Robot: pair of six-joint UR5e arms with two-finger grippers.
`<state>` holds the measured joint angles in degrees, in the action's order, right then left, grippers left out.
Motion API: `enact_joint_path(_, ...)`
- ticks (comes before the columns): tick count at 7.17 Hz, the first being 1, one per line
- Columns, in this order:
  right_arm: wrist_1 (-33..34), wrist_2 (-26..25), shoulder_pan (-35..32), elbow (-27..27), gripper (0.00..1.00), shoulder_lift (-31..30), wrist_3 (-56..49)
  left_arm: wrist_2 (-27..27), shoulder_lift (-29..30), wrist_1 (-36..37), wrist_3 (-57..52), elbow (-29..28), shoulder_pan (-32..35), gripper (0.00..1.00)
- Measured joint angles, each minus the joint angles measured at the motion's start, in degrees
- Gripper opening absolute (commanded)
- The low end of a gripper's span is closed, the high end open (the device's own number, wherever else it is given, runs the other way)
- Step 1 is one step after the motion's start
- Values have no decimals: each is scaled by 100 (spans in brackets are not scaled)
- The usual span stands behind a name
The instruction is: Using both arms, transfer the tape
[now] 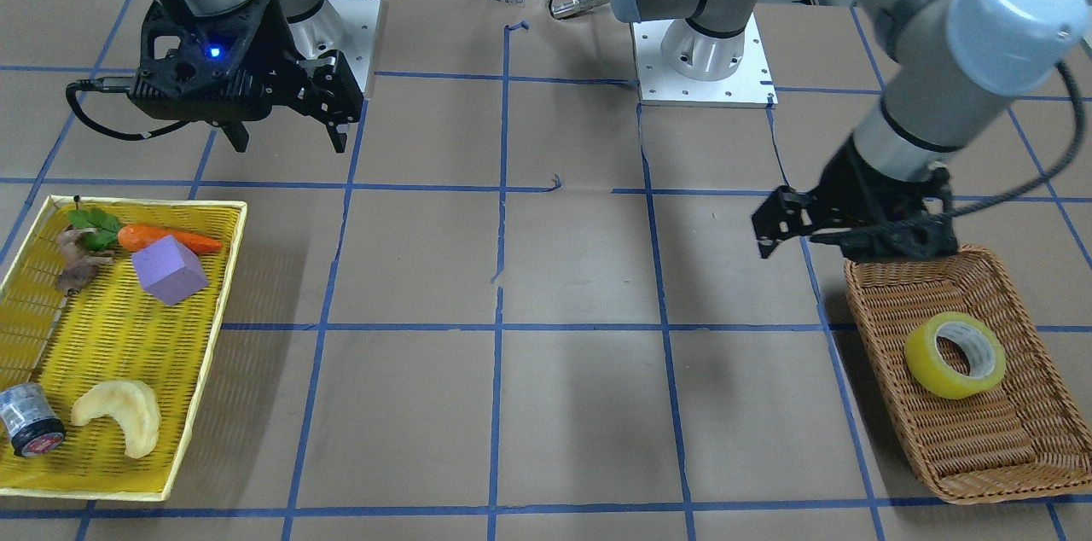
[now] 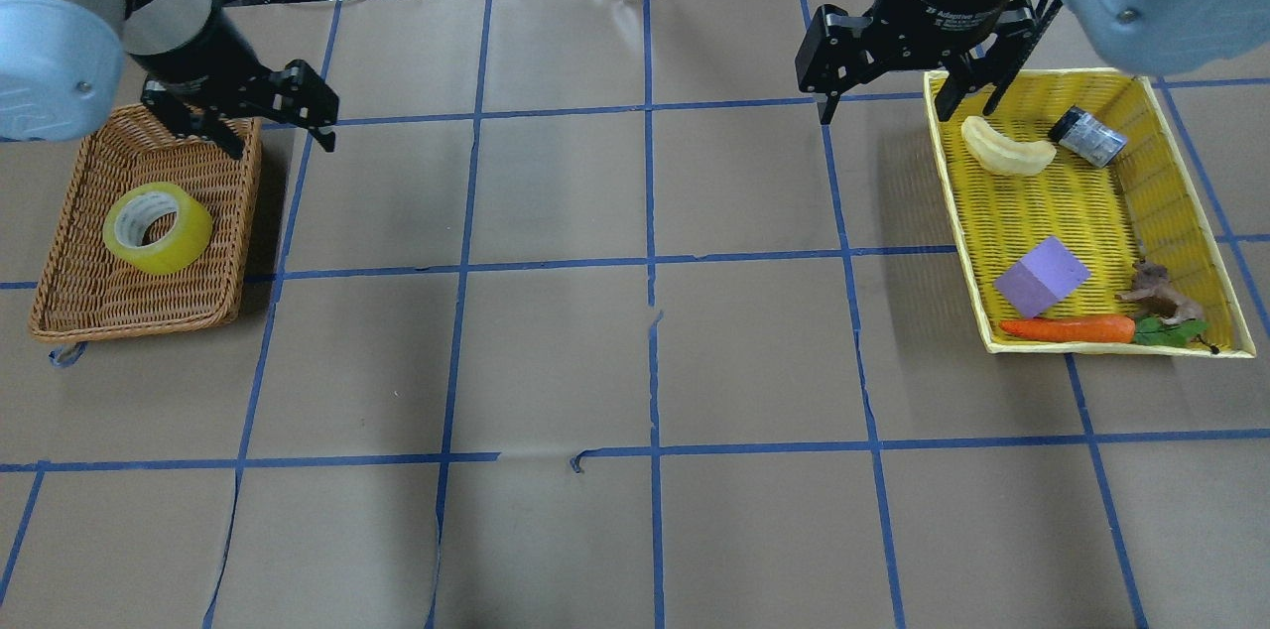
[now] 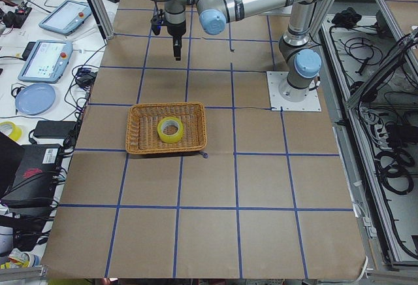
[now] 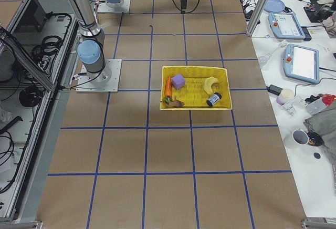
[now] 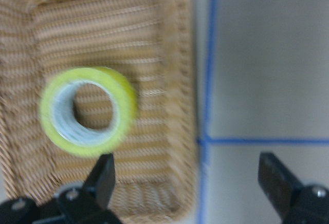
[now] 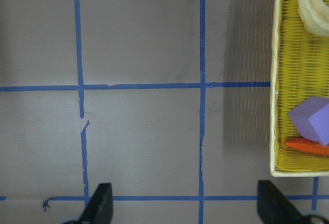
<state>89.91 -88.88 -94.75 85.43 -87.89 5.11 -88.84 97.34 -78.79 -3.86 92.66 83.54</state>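
A: Is there any writing to read?

B: Only a little. On the black wrist above the right gripper (image 2: 886, 108) there is white print, and I can read the word "Adaptive". The can (image 2: 1088, 136) has a label, but it is too small to read.

A: Where is the tape (image 2: 159, 227)?

B: It lies inside the basket (image 2: 60, 302), about at its middle, with the hole turned upward. Nothing touches it.

A: And the left gripper (image 2: 283, 145)?

B: It hangs over the corner of the basket that is nearest to the robot and nearest to the table's middle. The arm comes down at a slant, but the gripper points straight down. Its jaws are spread wide and hold nothing. In the wrist view one finger (image 5: 103, 178) is over the inside of the basket, just beside the tape, and the other is out past the rim, over the table (image 2: 645, 361).

A: How does the right arm stand?

B: It is well apart from the basket, at the other end of the table. The wrist points straight down and a blue light (image 1: 213, 52) shines on it. Its jaws are also wide apart and empty, and they hang above the table
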Motion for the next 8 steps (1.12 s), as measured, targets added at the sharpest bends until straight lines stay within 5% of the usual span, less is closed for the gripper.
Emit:
enact_joint_path(3,-6,-9,5,3,100,0,-9,244,-124,-343,959,-61,1169,100)
enact_joint_path(8,0,29,0,0,100,0,-50,139,-22,-1441,980,-767,1232,100)
